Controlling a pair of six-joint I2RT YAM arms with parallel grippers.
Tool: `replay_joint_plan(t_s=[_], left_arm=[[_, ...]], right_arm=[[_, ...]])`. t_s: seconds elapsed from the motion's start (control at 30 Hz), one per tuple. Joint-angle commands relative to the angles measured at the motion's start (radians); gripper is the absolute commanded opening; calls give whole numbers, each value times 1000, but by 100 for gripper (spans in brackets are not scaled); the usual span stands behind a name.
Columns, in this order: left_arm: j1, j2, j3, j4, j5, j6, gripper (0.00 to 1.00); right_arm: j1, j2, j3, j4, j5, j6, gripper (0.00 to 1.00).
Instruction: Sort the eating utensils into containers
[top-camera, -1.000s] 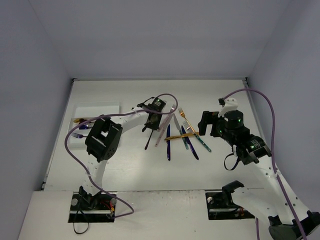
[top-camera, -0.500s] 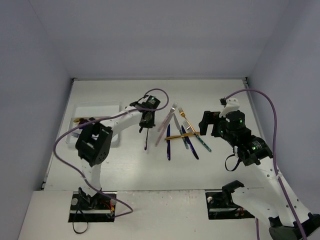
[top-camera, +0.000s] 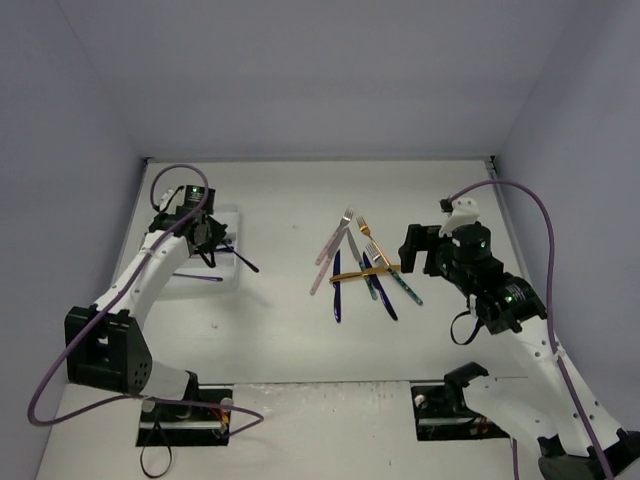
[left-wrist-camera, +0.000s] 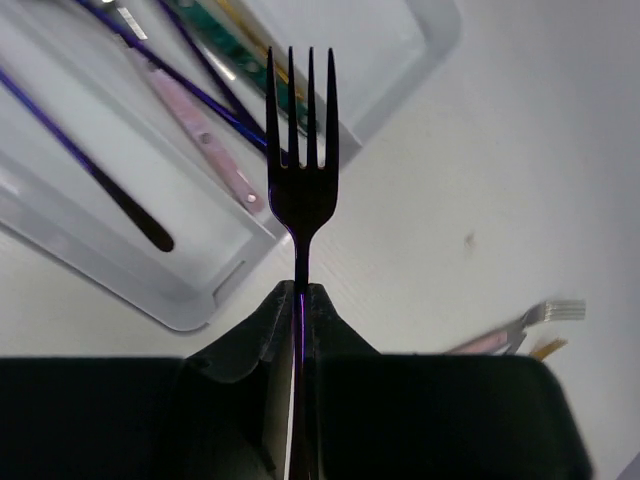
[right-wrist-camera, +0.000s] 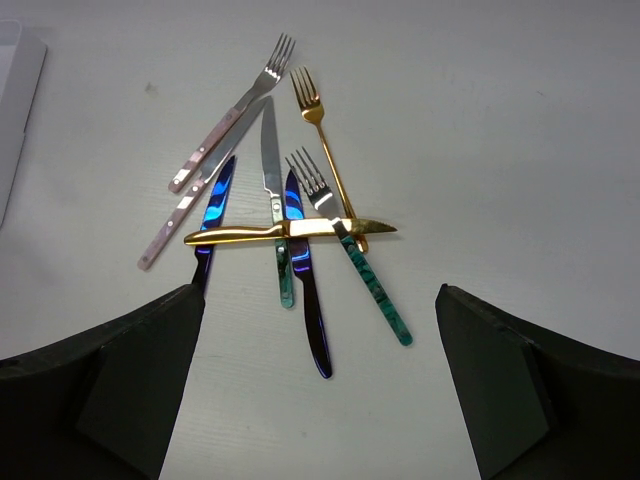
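1. Left gripper is clamped on dark purple fork, tines over tray rim.
2. Fork should be aligned w/ a compartment and lowered flat before release.
3. Right gripper is held wide open, empty, above remaining utensils on surface.

The left arm folds at a low elbow out on the left side and reaches away from its base. At its wrist the left hand angles downward, both fingers pinched tight on the handle of a dark purple fork whose tines point out ahead. The right arm rises from its base and bends inward toward the middle, and the right hand hangs in the air with its fingers spread wide, gripping nothing.
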Motion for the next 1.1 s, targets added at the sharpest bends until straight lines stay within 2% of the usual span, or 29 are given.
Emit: replay_joint_plan(t_s=[0.0,0.17,0.37,0.6,0.83,0.97,1.07], left_arm=[[90,-68,-54,-11,-9,-207,0],[243,-115,-147,8,-11,-348,0],[386,-91,-222,78,23,-418,0],[430,-29,-236,123,15,-425,1],[437,-24,-229,138,23,-388,31],[432,-59,-202,136,10,-304,41],[407,-107,-181,133,-4,-194,42]], right_arm=[[-6,-13,35,38,21,-20,100],[-6,-21,37,38,33,-27,100],[-6,-16,35,38,35,-29,100],[-6,-8,35,38,47,-35,100],[-7,7,38,38,54,-34,100],[-6,25,34,40,51,-30,100],[-6,54,32,40,36,-20,100]])
